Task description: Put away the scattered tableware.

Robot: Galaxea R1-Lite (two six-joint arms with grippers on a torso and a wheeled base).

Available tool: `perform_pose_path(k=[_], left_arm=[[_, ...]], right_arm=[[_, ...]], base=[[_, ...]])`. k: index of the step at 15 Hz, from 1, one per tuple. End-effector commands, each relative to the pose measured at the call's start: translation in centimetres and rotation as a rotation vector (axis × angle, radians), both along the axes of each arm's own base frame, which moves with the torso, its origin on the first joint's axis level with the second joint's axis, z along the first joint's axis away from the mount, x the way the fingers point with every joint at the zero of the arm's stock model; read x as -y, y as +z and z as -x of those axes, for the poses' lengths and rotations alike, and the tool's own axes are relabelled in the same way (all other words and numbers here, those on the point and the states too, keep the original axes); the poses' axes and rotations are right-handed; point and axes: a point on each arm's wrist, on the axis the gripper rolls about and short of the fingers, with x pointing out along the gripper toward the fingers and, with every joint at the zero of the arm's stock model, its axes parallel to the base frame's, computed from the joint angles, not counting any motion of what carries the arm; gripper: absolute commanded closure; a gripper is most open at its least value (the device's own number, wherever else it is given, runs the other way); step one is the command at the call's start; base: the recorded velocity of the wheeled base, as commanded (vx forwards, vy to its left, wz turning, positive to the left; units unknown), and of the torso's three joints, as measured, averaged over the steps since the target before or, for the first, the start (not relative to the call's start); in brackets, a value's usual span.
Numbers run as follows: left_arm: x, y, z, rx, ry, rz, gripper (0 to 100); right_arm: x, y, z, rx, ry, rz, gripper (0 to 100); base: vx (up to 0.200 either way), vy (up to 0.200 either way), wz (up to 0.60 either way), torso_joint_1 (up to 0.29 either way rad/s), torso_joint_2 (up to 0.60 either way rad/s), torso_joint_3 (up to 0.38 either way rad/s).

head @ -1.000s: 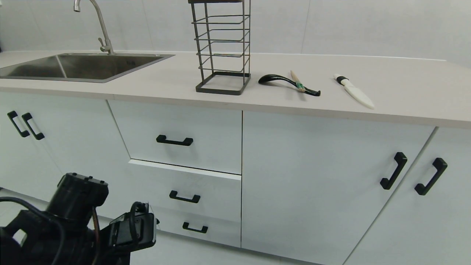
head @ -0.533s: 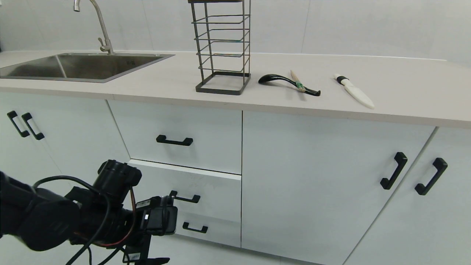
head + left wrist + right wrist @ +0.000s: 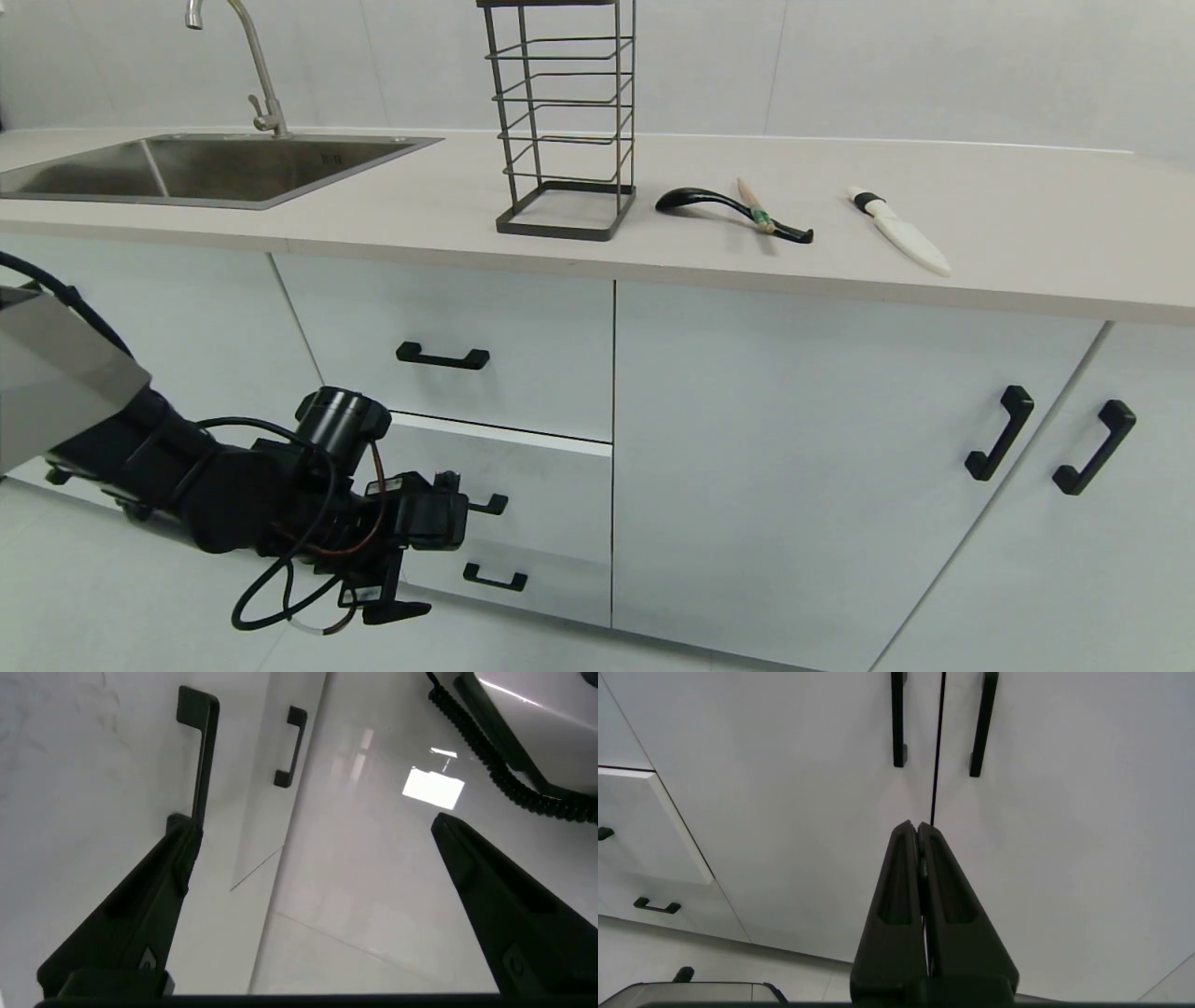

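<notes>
Left wrist view: your left gripper [image 3: 313, 831], fingers spread wide, faces the middle drawer's handle [image 3: 198, 756], whose level bar sits beside one finger, not yet between both.

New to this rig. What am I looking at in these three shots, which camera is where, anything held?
It's a two-armed robot on wheels. The wide picture comes from its head camera; the other two from cameras on its wrists. On the counter lie a black ladle, a wooden stick across it and a white knife, beside a wire rack and a sink. The left gripper is open, low by the middle drawer's handle. The right gripper is shut, facing cabinet doors. Nothing is held.
</notes>
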Motion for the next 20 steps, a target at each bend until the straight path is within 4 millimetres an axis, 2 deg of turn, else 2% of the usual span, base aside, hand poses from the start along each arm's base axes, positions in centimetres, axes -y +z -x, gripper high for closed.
perform_pose_path(k=[1, 4, 6, 12, 15, 20], left_arm=[[0.3, -1.0, -0.9, -0.021, 0.000, -0.007, 0], [0.4, -1.9, -1.5, -0.026, 0.001, -0.010, 0], [0.4, -2.7, -2.3, 0.033, 0.031, -0.040, 0], [0.6, -4.6, -3.1, 0.049, 0.044, -0.053, 0], [0.8, -6.3, -3.8, 0.073, 0.054, -0.057, 0], [1.3, -7.0, -4.3, 0.088, 0.066, -0.042, 0]], right_arm=[[0.0, 0.0, 0.0, -0.001, 0.000, 0.000, 100], [0.0, 0.0, 0.0, -0.001, 0.000, 0.000, 100], [0.0, 0.0, 0.0, -0.001, 0.000, 0.000, 100], [0.0, 0.0, 0.0, -0.001, 0.000, 0.000, 100], [0.0, 0.0, 0.0, -0.001, 0.000, 0.000, 100], [0.0, 0.0, 0.0, -0.001, 0.000, 0.000, 100]], base=[[0.000, 0.000, 0.00, 0.000, 0.00, 0.000], [0.000, 0.000, 0.00, 0.000, 0.00, 0.000], [0.000, 0.000, 0.00, 0.000, 0.00, 0.000], [0.000, 0.000, 0.00, 0.000, 0.00, 0.000], [0.000, 0.000, 0.00, 0.000, 0.00, 0.000], [0.000, 0.000, 0.00, 0.000, 0.00, 0.000]])
